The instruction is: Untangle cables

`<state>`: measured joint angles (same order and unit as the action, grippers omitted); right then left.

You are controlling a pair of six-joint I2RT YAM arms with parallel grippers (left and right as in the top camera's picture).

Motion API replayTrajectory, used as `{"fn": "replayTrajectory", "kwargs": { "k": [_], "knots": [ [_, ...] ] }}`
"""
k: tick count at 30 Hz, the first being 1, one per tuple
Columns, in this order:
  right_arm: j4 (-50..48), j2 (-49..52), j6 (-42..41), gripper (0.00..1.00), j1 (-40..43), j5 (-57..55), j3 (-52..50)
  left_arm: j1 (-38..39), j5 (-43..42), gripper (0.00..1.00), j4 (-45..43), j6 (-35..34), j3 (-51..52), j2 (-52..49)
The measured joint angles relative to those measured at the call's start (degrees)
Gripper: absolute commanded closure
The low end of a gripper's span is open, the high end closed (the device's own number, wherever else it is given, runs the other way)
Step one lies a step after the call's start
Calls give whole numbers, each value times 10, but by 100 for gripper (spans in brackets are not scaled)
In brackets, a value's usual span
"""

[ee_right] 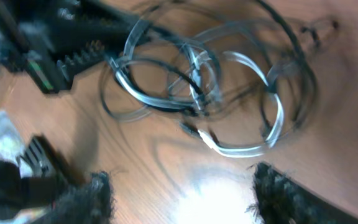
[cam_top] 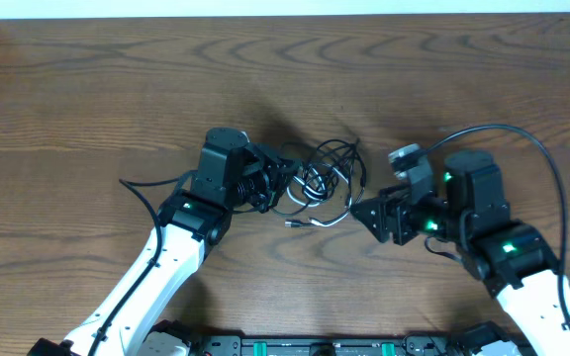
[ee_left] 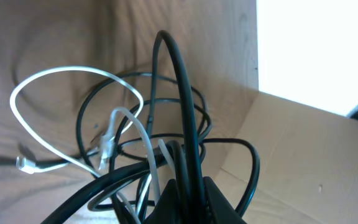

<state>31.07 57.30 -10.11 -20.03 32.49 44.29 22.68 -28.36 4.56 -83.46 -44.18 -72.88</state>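
The cables point(cam_top: 325, 176) hang in a tangled bunch from my left gripper, above the middle of the table: several thin black loops and one white cord point(cam_top: 330, 220) curling out at the front. My left gripper point(cam_top: 283, 185) is at the bunch's left edge. In the left wrist view it point(ee_left: 188, 190) is shut on a bundle of black cables point(ee_left: 180, 87), which rise between its jaws, and the white cord point(ee_left: 73, 71) loops out to the left. My right gripper point(cam_top: 369, 213) stands just right of the bunch. Its fingers point(ee_right: 278, 193) are spread apart over bare wood, short of the white cord point(ee_right: 241, 149).
The right arm's thick black cord point(cam_top: 552, 168) arcs over the table at the right, and the left arm's cord point(cam_top: 142, 193) trails at the left. A light board point(ee_left: 303, 155) stands beyond the bunch in the left wrist view. The table's far edge point(cam_top: 285, 14) runs along the top.
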Motion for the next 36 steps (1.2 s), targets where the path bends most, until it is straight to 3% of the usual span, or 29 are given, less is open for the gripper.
{"fn": "replayTrajectory", "kwargs": {
  "k": [11,17,20,24,28,31,33,36],
  "knots": [
    [-154,66,39,34,-69,-77,-40,4,-57,92,3,-39,0,0],
    [-229,95,49,68,-118,-196,-42,4,-96,92,4,-47,0,0],
    [-265,99,47,78,-139,-288,-44,4,-113,92,13,-51,0,0],
    [-292,96,42,82,-158,-441,-45,4,-122,92,38,-52,-2,0],
    [-304,58,30,80,-150,-678,-44,4,-122,92,64,-50,-3,0],
    [-306,21,29,66,-135,-775,-43,4,-122,92,69,-41,-3,0],
    [-260,-14,26,59,-123,-777,-39,4,-122,92,63,-19,-3,0],
    [-177,-47,-10,53,-123,-672,-38,4,-120,92,25,57,-3,-1]
  ]
}}
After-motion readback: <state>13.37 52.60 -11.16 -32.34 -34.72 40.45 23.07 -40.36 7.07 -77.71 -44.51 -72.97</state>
